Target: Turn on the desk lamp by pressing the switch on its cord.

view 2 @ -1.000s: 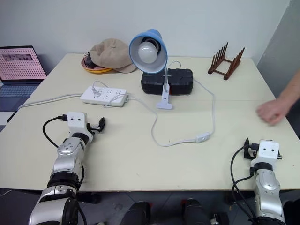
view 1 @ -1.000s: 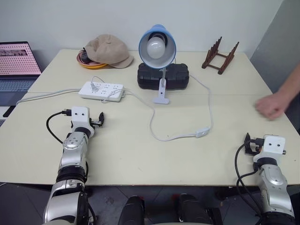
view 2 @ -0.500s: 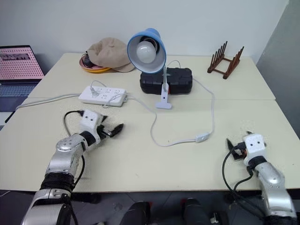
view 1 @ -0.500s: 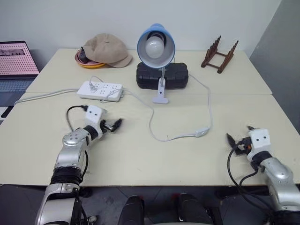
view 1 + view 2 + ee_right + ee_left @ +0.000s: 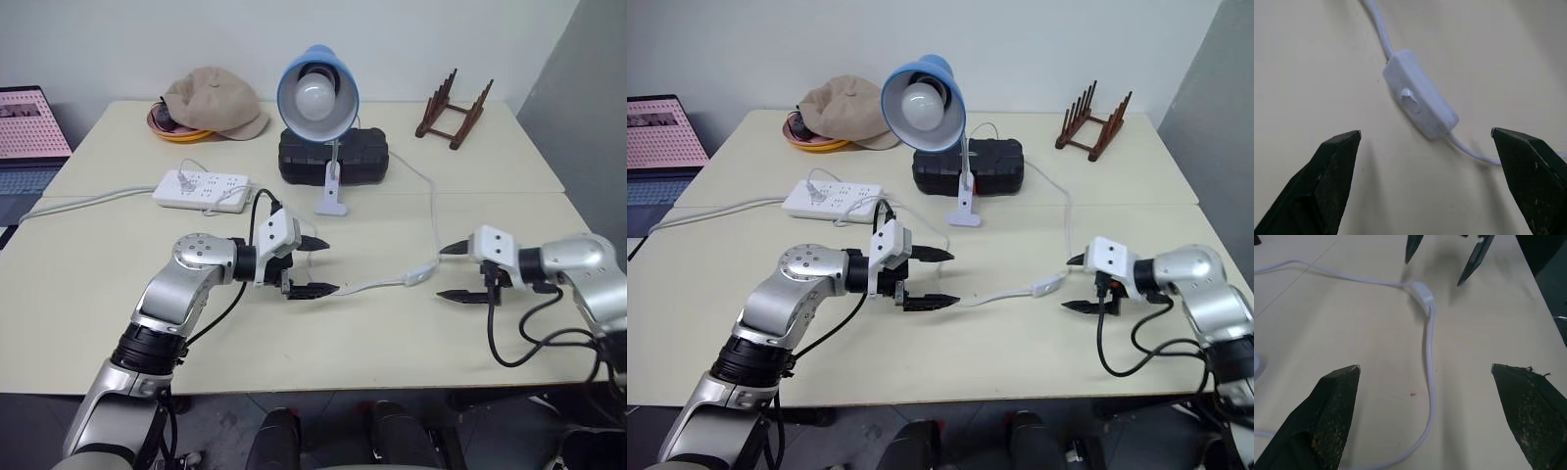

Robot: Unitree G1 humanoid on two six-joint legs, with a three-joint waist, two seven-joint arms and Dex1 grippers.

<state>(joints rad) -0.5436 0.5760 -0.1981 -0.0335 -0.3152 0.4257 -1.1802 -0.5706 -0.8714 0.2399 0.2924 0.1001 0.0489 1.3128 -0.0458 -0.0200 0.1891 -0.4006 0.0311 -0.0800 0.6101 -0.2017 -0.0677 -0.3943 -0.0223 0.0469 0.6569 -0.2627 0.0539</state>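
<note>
My right jaws [image 5: 451,272] are wide open and hold nothing. They point at the switch [image 5: 1419,106], which lies flat on the counter [image 5: 294,343] just in front of them. My left jaws [image 5: 315,266] are wide open too and empty, with the cord [image 5: 1429,377] running between their tips.

I think the switch could slide away when I push it, because it is small and nothing holds it down. A finger could also miss the little button and press the case. If my left jaws pull the cord too hard, the desk lamp [image 5: 318,93] might tip. Its bulb looks dark for now.

The lamp stands near the far middle of the counter, in front of a black case [image 5: 333,157]. A power strip [image 5: 201,188], a cap [image 5: 208,98] and a wooden rack [image 5: 453,108] sit well apart. Nothing blocks the way to the switch.
</note>
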